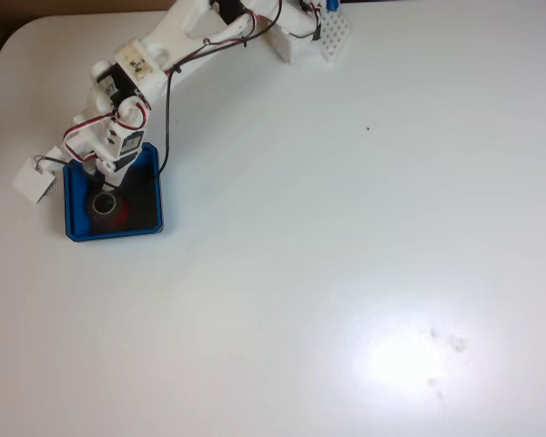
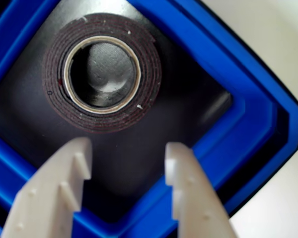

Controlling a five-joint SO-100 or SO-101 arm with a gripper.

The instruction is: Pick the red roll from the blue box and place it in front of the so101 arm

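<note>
Arm (image 1: 164, 55) bent over blue box (image 2: 248, 119); gripper (image 2: 126, 153) parted, seemingly above red roll (image 2: 149, 84)

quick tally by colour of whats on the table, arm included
red: 1, the red roll
blue: 1, the blue box that holds it
white: 2, the so101 arm with its open fingers, a white perforated block by the arm's base
total: 4
</note>
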